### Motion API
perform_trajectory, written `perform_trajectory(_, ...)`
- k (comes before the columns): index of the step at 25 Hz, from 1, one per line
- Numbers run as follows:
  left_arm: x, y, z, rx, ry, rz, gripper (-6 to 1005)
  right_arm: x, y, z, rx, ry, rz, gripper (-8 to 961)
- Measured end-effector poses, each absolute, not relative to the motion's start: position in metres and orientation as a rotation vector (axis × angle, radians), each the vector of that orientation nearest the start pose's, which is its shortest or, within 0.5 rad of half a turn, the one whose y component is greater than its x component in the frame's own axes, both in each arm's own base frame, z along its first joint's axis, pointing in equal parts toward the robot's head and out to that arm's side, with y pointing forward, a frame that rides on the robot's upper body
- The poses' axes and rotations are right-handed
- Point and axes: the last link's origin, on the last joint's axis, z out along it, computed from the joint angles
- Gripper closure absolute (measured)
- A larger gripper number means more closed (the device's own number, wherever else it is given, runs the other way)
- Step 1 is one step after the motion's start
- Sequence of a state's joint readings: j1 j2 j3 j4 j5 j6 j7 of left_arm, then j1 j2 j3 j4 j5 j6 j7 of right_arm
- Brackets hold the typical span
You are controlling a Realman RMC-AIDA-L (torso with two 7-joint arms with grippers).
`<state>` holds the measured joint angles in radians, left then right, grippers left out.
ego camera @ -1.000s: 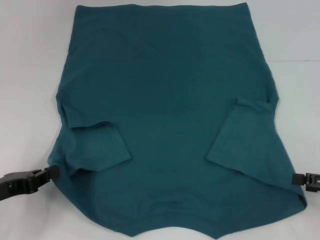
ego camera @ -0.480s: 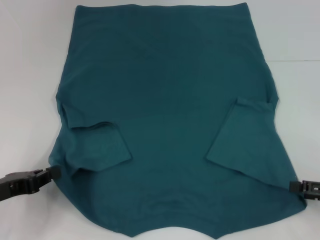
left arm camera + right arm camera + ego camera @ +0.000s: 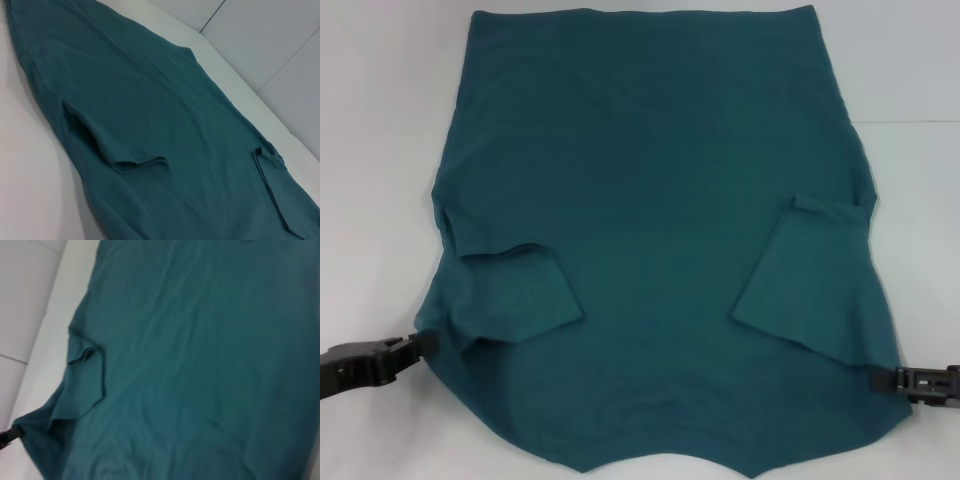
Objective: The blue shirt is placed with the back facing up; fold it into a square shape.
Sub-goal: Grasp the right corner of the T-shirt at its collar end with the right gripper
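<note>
The shirt (image 3: 650, 230) lies spread back-up on the white bench (image 3: 380, 120), both sleeves folded in over the body, with your two grippers at its near corners. The left gripper (image 3: 420, 345) sits at the shirt's left edge; it has pinched the cloth. The right gripper (image 3: 876, 380) appears closed on the hem at the right edge, which bunches there. The risk from here is uneven holds: if one side grips only a thin layer or slips, the lift would drag the shirt askew and spoil the square. Against half a second ago, the right gripper has moved inward, pulling that corner in; the left has barely shifted.
</note>
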<state>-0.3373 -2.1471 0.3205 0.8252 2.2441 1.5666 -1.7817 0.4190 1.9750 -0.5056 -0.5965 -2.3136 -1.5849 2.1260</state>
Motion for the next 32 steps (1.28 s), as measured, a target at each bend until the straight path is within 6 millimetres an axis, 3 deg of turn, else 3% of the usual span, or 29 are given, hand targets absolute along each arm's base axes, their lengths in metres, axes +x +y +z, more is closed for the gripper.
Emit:
perform_trajectory(14,-0.351,0.267,0.033,-2.212,-1.412,-0.667,982,0.350,0.278,0.027,-2.254,1.921,0.478,133)
perform_trajectory(25,-0.351,0.267,0.032,-2.215,-1.413,-0.670,983,0.352,0.278,0.027,-2.245,1.921,0.467,326)
perform_trajectory(32,-0.351,0.266,0.032,-2.212,-1.413,-0.669,983,0.357,0.274,0.026,-2.229,1.926,0.448,747)
